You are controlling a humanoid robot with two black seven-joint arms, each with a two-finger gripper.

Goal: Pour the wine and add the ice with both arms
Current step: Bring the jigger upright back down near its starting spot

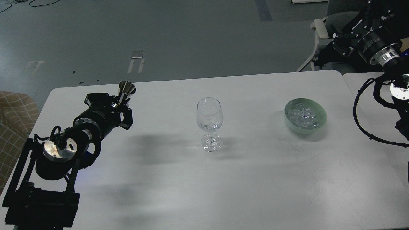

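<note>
Holding the steel jigger (126,89) upright, the left gripper (119,103) should set it down gently on the table (255,179). Right gripper's state: open and empty. Ice (303,116) comes next.

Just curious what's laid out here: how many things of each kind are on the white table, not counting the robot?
Clear stemmed wine glass: 1
Pale green bowl holding a heap of clear ice cubes: 1
Shiny metal measuring cup held in the left gripper: 1
Total: 3
</note>
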